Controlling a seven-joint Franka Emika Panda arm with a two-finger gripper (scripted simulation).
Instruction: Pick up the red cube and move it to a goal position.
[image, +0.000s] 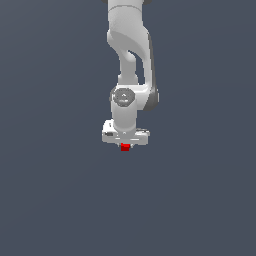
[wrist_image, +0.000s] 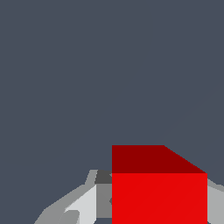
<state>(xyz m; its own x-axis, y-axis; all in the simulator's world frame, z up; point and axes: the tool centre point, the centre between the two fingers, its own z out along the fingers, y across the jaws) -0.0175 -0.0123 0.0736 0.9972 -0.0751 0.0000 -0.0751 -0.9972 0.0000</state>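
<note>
**Red cube held between the gripper's fingers**

The red cube (image: 125, 147) is the landmark here. In the exterior view it shows as a small bright red block directly under the white gripper (image: 125, 145), touching the underside of the gripper's wide body and much narrower than that body. Above the cube, the Panda arm (image: 131, 55) rises straight up, with its round grey wrist joint directly over the cube. All around the cube there is only a flat, dark blue-grey background; no surface edge can be told apart from it.

In the wrist view, going from left to right, a light grey finger (wrist_image: 85, 205) lies just beside the cube's one side, then comes the red cube (wrist_image: 159, 197) itself with its bright front face and darker top face, then a sliver of the other grey finger at its far side. The fingers are closed narrowly against the cube, holding it.
</note>
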